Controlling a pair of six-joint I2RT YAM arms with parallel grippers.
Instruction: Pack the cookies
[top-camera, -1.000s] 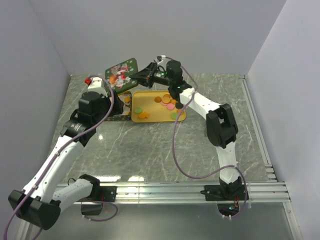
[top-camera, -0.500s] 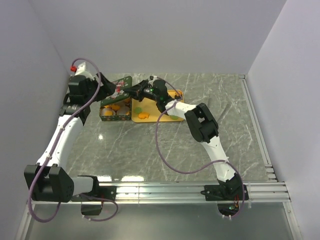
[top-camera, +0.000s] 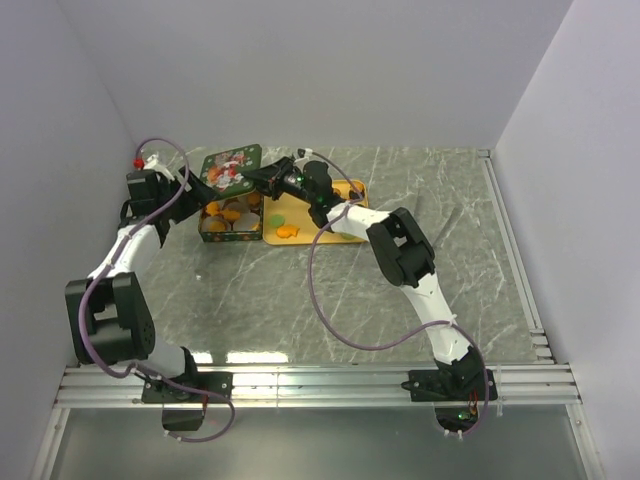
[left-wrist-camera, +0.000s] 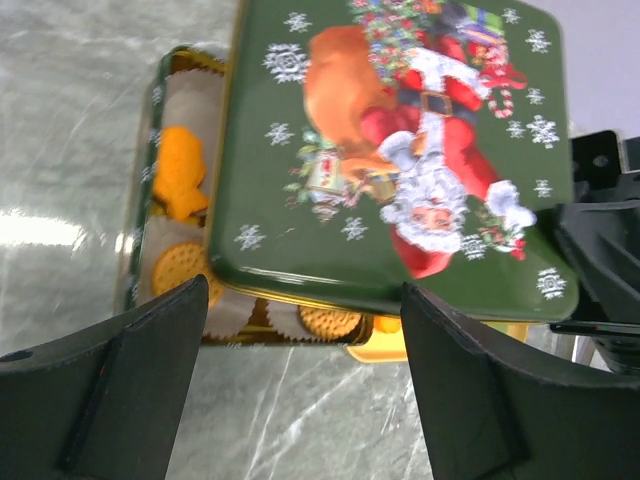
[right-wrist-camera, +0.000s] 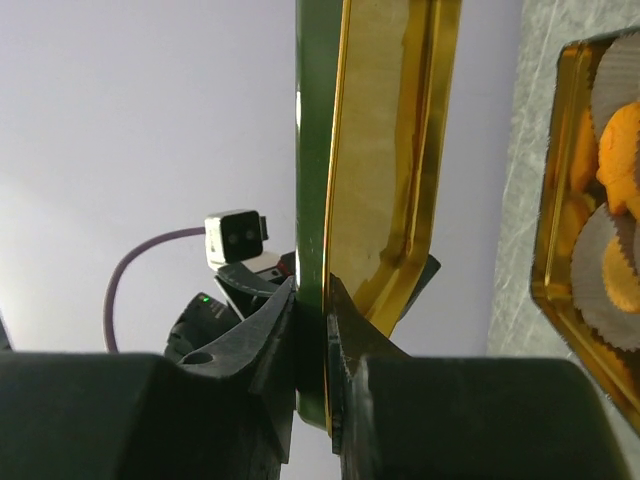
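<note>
The cookies (top-camera: 228, 214) lie in white paper cups inside an open green tin (top-camera: 231, 238) at the back left. More cookies (top-camera: 287, 231) lie on a yellow tray (top-camera: 305, 212) to its right. My right gripper (top-camera: 263, 178) is shut on the edge of the tin's Santa lid (top-camera: 229, 166) and holds it tilted above the tin's far side. In the right wrist view the gripper (right-wrist-camera: 312, 290) pinches the lid (right-wrist-camera: 385, 150) edge-on. My left gripper (top-camera: 199, 188) is open and empty just left of the lid. Its view shows the lid (left-wrist-camera: 400, 150) over the tin (left-wrist-camera: 150, 200), with a fish-shaped cookie (left-wrist-camera: 180, 185).
The grey back wall stands close behind the lid and the left wall is near my left arm. The yellow tray also shows under the lid in the left wrist view (left-wrist-camera: 450, 345). A marbled grey table (top-camera: 300, 290) stretches in front of the tin and tray.
My left arm has swung back to the far left. My right gripper has carried the lid left and lower, still above the tin.
</note>
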